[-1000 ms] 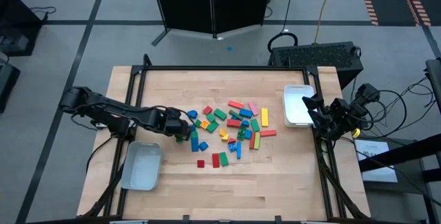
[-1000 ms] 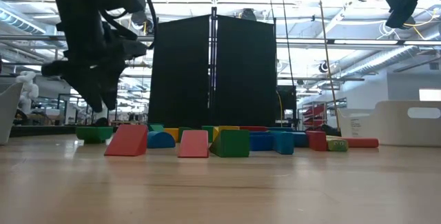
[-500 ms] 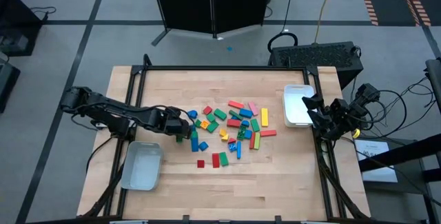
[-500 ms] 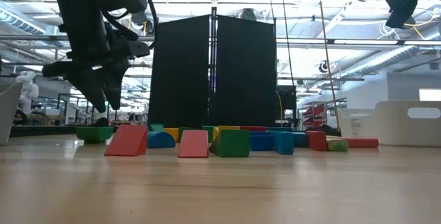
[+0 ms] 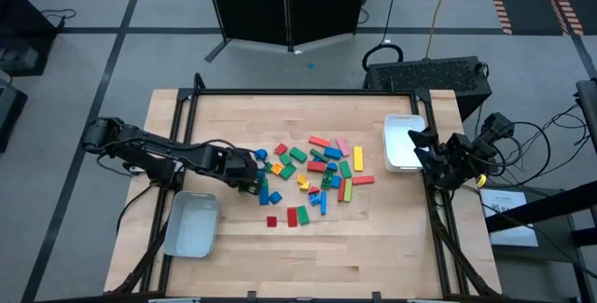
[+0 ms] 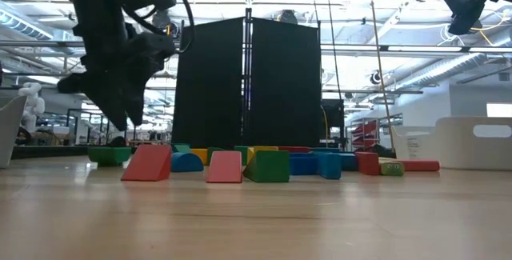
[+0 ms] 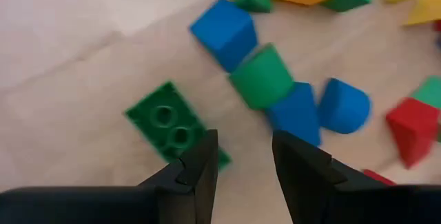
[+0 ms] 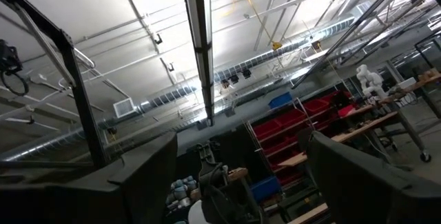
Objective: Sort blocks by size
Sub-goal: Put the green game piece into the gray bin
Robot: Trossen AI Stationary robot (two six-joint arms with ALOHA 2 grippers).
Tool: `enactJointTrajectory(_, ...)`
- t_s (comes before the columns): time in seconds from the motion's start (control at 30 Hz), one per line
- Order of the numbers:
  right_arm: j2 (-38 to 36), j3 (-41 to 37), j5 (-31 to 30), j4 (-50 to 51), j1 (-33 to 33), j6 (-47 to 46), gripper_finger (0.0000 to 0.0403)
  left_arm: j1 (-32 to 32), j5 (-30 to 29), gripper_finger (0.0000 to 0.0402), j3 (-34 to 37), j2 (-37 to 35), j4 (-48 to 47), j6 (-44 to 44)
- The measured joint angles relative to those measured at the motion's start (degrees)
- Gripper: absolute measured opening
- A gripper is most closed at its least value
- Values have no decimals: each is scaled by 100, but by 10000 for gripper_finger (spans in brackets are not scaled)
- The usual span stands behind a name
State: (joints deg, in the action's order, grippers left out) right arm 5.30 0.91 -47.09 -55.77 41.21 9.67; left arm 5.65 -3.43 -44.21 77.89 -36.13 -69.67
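On my screens, the one change from a second earlier was the left arm (image 5: 154,154): it had reached slightly further across the wooden table (image 5: 224,266) toward the blocks (image 5: 312,172), and in the low view its dark bulk had shifted a little toward the pile. The blocks and both trays lay as they had before.

Going from largest to smallest: the table filled the middle of the high view. One pale tray (image 5: 192,225) sat near the front edge on the left arm's side, and a second tray (image 5: 403,142) lay at the far right edge, just beside the right arm. The blocks were scattered in a loose cluster at the table's centre, in red, green, blue, yellow, orange and pink, none in either tray. Nothing stood between the left arm and the pile.

The left gripper (image 7: 244,158) hovered over the cluster's left edge, pointing down. Its fingers (image 7: 200,165) were partly open with nothing between them. Beneath it I saw a flat green studded block (image 7: 169,124), with a blue cube (image 7: 224,31) and a rounded green block (image 7: 262,78) close by.

The right gripper (image 5: 422,146) waited raised at the table's right edge, its fingers (image 8: 148,172) spread wide and empty, its camera facing the ceiling.
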Motion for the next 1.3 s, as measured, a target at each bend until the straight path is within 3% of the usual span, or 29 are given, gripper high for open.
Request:
enactJointTrajectory(0.17, 1, 0, -3, 115, -2, 0, 313, 9, 25, 166, 0, 0, 366, 221)
enactJointTrajectory(0.43, 1, 0, -9, 199, -1, 0, 313, 8, -213, 276, 0, 0, 305, 403)
enactJointTrajectory(0.6, 2, 0, -9, 199, 0, 0, 313, -37, -318, 322, 0, 0, -119, -526)
enactJointTrajectory(0.9, 0, 0, -258, 207, 0, -48, 313, 51, -292, 326, 0, 0, -759, -1515)
enactJointTrajectory(1.3, 2, 0, -258, 212, -2, -105, 313, 74, -405, 326, 2, 755, -659, -1401)
